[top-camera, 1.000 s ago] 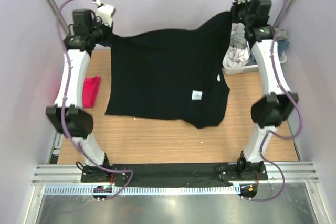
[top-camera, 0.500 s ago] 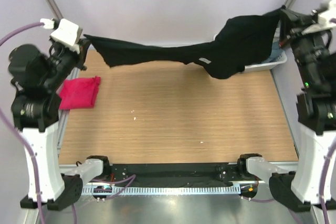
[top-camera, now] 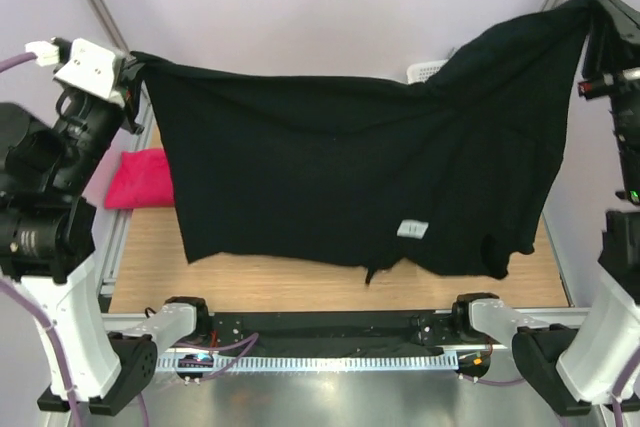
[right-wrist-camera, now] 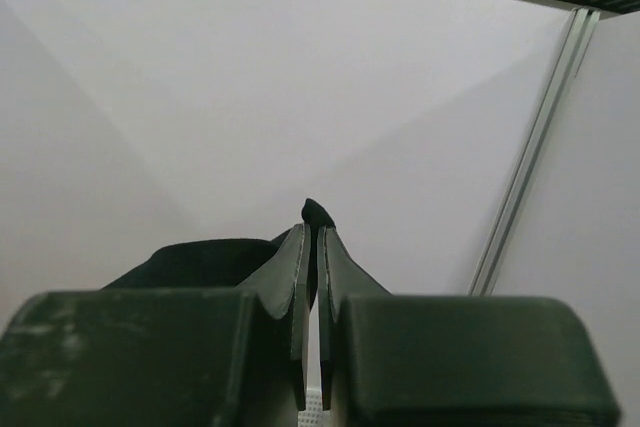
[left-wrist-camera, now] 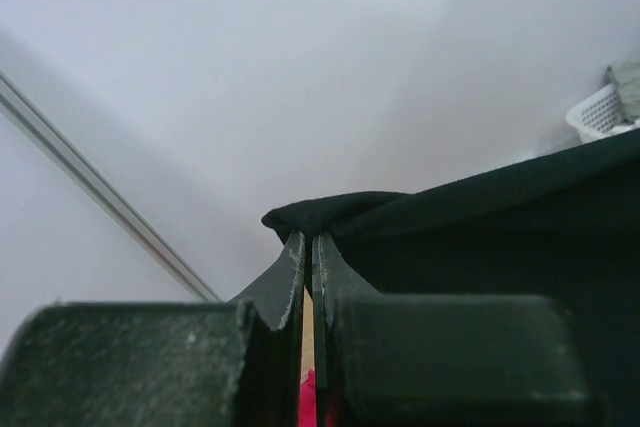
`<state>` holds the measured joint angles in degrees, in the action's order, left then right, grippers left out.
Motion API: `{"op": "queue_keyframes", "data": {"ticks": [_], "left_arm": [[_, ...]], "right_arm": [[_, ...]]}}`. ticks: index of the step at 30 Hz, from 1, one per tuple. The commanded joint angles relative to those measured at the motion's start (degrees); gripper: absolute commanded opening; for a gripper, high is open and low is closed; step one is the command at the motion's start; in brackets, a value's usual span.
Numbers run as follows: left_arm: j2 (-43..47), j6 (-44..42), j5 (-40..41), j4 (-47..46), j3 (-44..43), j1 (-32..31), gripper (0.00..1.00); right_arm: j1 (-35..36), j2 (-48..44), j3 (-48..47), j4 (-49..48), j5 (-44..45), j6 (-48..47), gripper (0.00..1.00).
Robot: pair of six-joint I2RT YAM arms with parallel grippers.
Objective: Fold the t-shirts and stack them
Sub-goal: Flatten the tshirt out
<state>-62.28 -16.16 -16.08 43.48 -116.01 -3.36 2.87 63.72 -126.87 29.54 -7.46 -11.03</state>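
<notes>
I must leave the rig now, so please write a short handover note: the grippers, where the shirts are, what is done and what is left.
The left gripper is shut on one top corner of the black shirt.
The right gripper is shut on the other corner, held higher.
The black shirt hangs spread between the arms, unfolded.
The pink shirt lies on the table at the left, partly hidden.
Done: nothing stacked.
Left: lay the black shirt down, fold it, stack both shirts.
</notes>
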Motion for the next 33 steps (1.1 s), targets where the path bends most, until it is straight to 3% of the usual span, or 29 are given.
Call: {"op": "queue_keyframes", "data": {"ticks": [1, 5, 10, 16, 20, 26, 33], "left_arm": [[-4.9, -2.8, 4.6, -3.7, 3.5, 0.1, 0.00], [-8.8, -4.7, 4.6, -6.3, 10.6, 0.0, 0.00], [-18.3, -6.6, 4.3, -9.5, 18.0, 0.1, 0.00], [-31.6, -7.2, 0.2, -14.6, 21.3, 1.5, 0.00], [-47.2, -5.8, -3.5, -14.6, 12.9, 6.3, 0.00], [-62.8, -5.6, -5.9, -8.7, -2.3, 7.7, 0.00], [-68.4, -3.4, -4.3, -9.1, -5.9, 7.6, 0.00]], "right_arm": [[-0.1, 6.7, 4.5, -6.1, 0.0, -1.5, 0.01], [-0.1, 10.1, 13.6, -13.1, -1.0, -1.7, 0.01], [-0.1, 18.3, 18.6, -17.7, -2.4, -0.3, 0.01], [1.5, 36.7, 18.5, -18.6, -2.4, -2.8, 0.01], [2.2, 50.3, 11.1, -17.3, 0.0, -3.7, 0.01], [3.7, 67.7, -4.4, -13.5, 2.1, -6.8, 0.01], [4.2, 78.3, -9.9, -18.2, 6.4, -7.6, 0.01]]}}
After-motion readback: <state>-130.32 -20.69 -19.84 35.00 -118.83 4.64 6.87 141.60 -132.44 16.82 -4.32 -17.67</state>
